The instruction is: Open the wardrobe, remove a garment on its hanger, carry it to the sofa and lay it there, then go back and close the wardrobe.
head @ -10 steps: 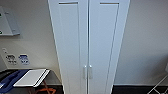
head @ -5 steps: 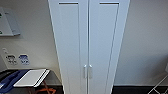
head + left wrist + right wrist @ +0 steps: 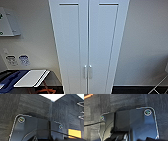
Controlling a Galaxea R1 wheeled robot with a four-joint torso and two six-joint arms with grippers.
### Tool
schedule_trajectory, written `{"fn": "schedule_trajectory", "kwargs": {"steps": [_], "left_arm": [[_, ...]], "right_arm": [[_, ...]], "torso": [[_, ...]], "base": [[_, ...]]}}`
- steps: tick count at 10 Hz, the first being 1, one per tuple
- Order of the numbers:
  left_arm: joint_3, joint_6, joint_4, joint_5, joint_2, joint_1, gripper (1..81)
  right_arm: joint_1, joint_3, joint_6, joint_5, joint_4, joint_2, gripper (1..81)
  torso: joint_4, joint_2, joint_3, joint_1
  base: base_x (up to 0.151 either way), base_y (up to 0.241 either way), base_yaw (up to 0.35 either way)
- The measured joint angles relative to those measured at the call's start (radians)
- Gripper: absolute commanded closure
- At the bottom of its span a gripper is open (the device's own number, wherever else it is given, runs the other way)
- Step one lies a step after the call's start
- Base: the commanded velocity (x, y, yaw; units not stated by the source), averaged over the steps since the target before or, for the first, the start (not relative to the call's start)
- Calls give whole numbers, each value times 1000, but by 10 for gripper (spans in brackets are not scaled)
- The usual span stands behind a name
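Wardrobe (image 3: 88,45) dead ahead, both doors shut, its two vertical handles (image 3: 87,72) side by side at the centre seam low in head view, so neither arm looks nearer; both wrist cameras face dark carpet, end effector state: cannot tell.

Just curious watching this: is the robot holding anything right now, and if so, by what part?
It cannot be told. The wardrobe stands shut with nothing on its handles, and both wrist views look down at dark floor.
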Motion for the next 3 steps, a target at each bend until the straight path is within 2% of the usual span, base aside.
{"fn": "schedule_trajectory", "kwargs": {"steps": [3], "left_arm": [[-167, 2, 19, -34, 108, 44, 10]], "right_arm": [[-74, -21, 0, 53, -103, 14, 10]], "torso": [[0, -1, 1, -1]], "base": [[0, 0, 0]]}}
